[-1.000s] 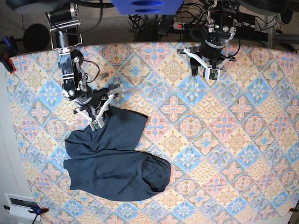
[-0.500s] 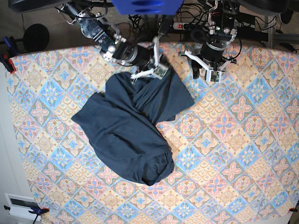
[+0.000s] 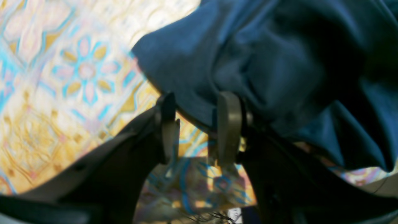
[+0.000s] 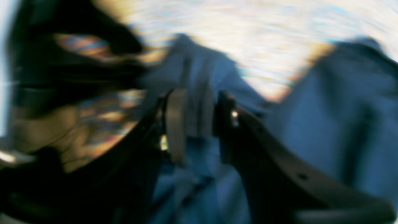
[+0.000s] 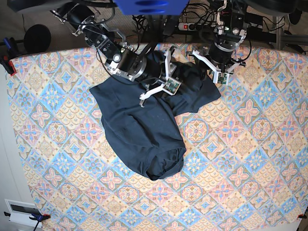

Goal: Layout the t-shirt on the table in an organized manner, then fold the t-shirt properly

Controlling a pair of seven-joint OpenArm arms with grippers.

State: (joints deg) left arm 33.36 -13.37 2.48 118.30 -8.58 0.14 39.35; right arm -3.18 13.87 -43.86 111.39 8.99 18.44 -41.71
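The dark navy t-shirt (image 5: 139,130) lies crumpled on the tile-patterned table (image 5: 250,159), stretched from the back centre toward the middle. My right gripper (image 5: 169,85) is in the air above its upper part. In the blurred right wrist view its pads stand apart, so this gripper (image 4: 200,124) is open, with nothing between them. My left gripper (image 5: 217,77) sits at the shirt's right corner. It is open (image 3: 197,124), with the shirt's edge (image 3: 264,56) just past the fingertips and patterned cloth (image 3: 62,77) showing through the gap.
A power strip (image 5: 185,26) and cables lie behind the table's back edge. A black round object (image 5: 36,38) stands off the back left corner. A white box (image 5: 21,211) sits off the front left corner.
My right arm has swept the shirt from the table's left side to the back centre, up against the left gripper. Its jaws have parted. The left arm has hardly moved.
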